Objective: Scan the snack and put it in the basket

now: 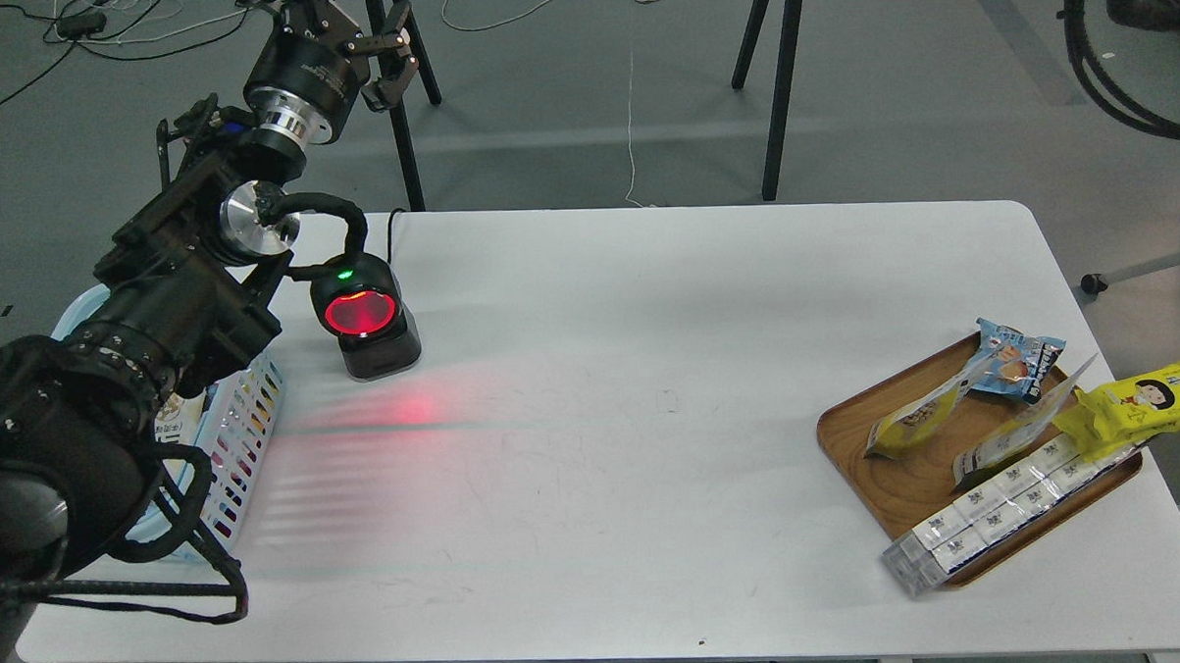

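Observation:
The snack (922, 413), a yellow stand-up pouch, lies on its side on the brown wooden tray (900, 492) at the right of the table. The light blue basket (245, 422) stands at the table's left edge, mostly hidden under my left arm. My left gripper (359, 40) is raised beyond the table's far left corner, above the scanner, far from the snack; its fingers are spread and hold nothing. My right gripper is out of view; only its cables show at the top right.
A black scanner (364, 320) with a glowing red window stands near the basket and casts red light on the table. The tray also holds a small blue packet (1018, 356), a bright yellow cartoon-face packet (1137, 406), another pouch (1011, 439) and a row of white boxes (999, 509).

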You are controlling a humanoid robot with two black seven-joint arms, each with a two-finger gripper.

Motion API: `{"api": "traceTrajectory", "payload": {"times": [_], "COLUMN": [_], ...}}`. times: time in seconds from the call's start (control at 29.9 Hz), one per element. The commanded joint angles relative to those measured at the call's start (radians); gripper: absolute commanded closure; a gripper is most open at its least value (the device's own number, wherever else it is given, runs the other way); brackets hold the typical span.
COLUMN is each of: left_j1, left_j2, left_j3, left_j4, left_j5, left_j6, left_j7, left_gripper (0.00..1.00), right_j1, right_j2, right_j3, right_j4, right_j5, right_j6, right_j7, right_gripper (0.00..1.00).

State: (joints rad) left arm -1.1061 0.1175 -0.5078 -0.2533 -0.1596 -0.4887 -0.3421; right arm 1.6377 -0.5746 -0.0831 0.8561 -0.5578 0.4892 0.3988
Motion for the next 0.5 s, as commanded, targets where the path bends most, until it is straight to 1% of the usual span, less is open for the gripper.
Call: {"api": "traceTrajectory", "payload": {"times": [0.0, 0.13, 0.3, 0.47], "left_j1": [0.0, 0.002, 0.005, 0.008], "left_j2": [-0.001, 0.001, 0.002, 0.004], "left_j3": [0.0, 0.0, 0.0, 0.0], "left_j4": [0.0, 0.0, 0.005, 0.005], "left_j5": [0.0, -0.001, 0.0, 0.0], "left_j6": [0.0, 0.0, 0.0, 0.0], "left_j7": [-0.005, -0.012, -0.014, -0.014], "left_gripper": [0.0, 0.0, 0.0, 0.0], "right_j1": [0.053, 0.116, 0.172, 0.226], "right_j2": [0.013, 0.01, 0.007, -0.014], "right_j3": [-0.09, -0.19, -0.283, -0.418], "right_j4": [0.07, 0.179, 0.319, 0.509], "right_j5": [-0.19, -0.368, -0.525, -0.698], "right_j6": [0.0, 0.0, 0.0, 0.0], "right_j7": [0.046, 0.08, 0.086, 0.09], "right_gripper": [0.01, 0.01, 0.01, 0.03]}}
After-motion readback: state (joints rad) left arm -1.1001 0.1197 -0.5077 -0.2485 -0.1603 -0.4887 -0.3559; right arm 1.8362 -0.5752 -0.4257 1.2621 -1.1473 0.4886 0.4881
